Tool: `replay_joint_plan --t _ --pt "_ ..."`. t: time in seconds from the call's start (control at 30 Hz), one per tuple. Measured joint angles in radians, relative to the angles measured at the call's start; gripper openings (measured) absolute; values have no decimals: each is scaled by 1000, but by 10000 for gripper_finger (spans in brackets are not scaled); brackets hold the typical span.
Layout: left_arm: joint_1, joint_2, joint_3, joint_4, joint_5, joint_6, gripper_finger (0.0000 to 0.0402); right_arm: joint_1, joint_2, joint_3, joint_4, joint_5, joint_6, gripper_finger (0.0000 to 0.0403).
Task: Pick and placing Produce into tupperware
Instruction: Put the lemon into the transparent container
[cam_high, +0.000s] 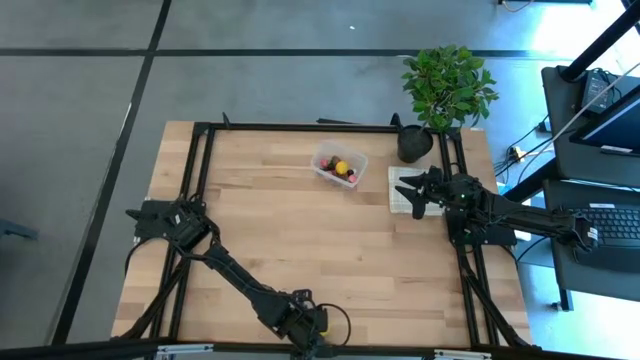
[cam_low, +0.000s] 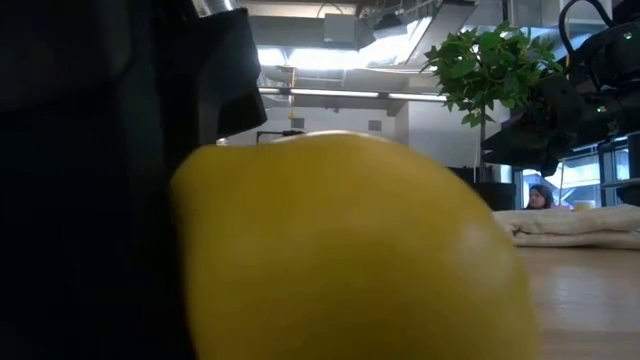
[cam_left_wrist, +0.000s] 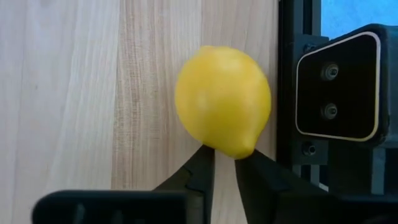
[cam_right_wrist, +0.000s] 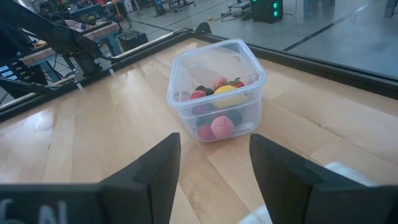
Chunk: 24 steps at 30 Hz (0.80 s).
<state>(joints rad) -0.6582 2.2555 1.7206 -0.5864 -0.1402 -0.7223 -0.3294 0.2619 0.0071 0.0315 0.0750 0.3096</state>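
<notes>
Most of the produce (cam_right_wrist: 214, 106) already sits in the tupperware (cam_high: 339, 163) at the far middle of the table: we count several red berries, some dark round pieces and one yellow piece inside it. One lemon (cam_left_wrist: 222, 99) is still out, lying on the wood at the near edge beside the black frame rail. Our left gripper (cam_left_wrist: 224, 163) is down there with its fingers drawn narrow at the lemon's pointed tip; we judge the hold slight, perhaps not a hold at all yet. Our right gripper (cam_right_wrist: 214, 168) waits with jaws apart and empty over the folded cloth (cam_high: 402, 190), right of the tupperware. We reckon carrying this lemon across is what remains.
</notes>
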Motion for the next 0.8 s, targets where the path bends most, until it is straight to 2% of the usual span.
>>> replay_joint_plan --t 0.27,0.53,0.67,0.73,0.8 --pt "4 0 0 3 0 0 28 0 0 0 16 -1 54 195" --pt "6 0 0 10 0 0 4 0 0 0 253 -1 83 195" --pt "6 0 0 14 0 0 4 0 0 0 345 -1 99 195" --pt "6 0 0 17 0 0 8 0 0 0 396 -28 77 195" --pt "7 0 0 22 0 0 11 0 0 1 452 -114 49 195"
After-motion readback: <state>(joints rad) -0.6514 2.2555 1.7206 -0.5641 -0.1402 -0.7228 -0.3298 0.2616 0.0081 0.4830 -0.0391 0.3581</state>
